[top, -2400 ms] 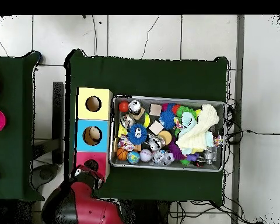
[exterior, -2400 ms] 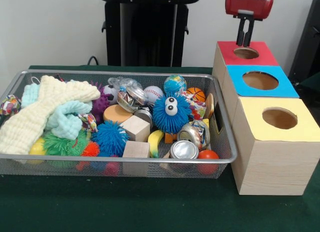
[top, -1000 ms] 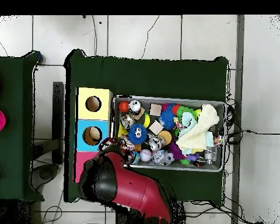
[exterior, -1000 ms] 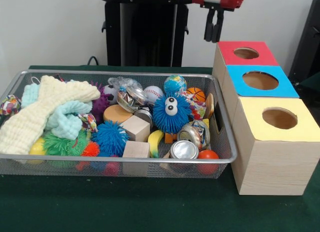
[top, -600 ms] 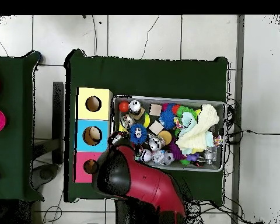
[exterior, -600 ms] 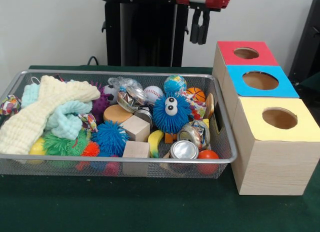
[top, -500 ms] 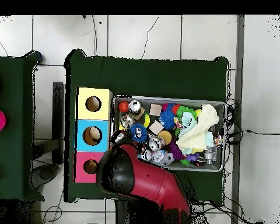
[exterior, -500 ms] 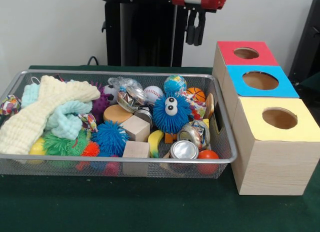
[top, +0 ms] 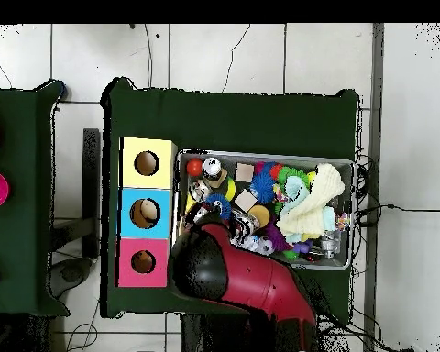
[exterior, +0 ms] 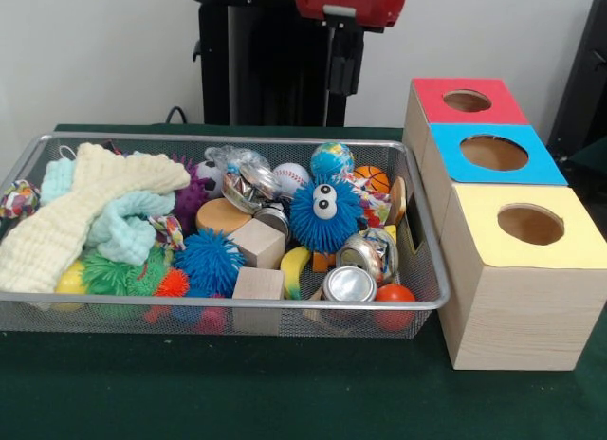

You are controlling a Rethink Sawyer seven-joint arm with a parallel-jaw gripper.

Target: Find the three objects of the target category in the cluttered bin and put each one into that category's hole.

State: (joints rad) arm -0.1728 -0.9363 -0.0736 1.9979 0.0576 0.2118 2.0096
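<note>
My gripper (exterior: 341, 75) hangs from the red arm head (exterior: 349, 2) above the far right part of the wire bin (exterior: 237, 305), left of the red-topped box (exterior: 432, 103). It shows dark against the black stand behind it, and nothing hangs below it. In the overhead view the red and black arm (top: 219, 266) covers the bin's corner next to the red-topped box and hides the gripper. Below it in the bin lie a globe ball (exterior: 332, 159), a baseball (exterior: 290, 177), a small basketball (exterior: 372, 178) and a blue fuzzy ball with eyes (exterior: 325, 215).
Three wooden boxes with round holes stand in a row right of the bin: red, blue (exterior: 446, 160), yellow (exterior: 569, 250). The bin also holds metal cans (exterior: 349, 284), wooden blocks (exterior: 257, 243), spiky balls (exterior: 209, 260), a banana (exterior: 294, 269) and knit cloths (exterior: 76, 208).
The arm has swung from above the red box's hole leftward, over to the bin's far right end. Nothing in the bin has moved.
</note>
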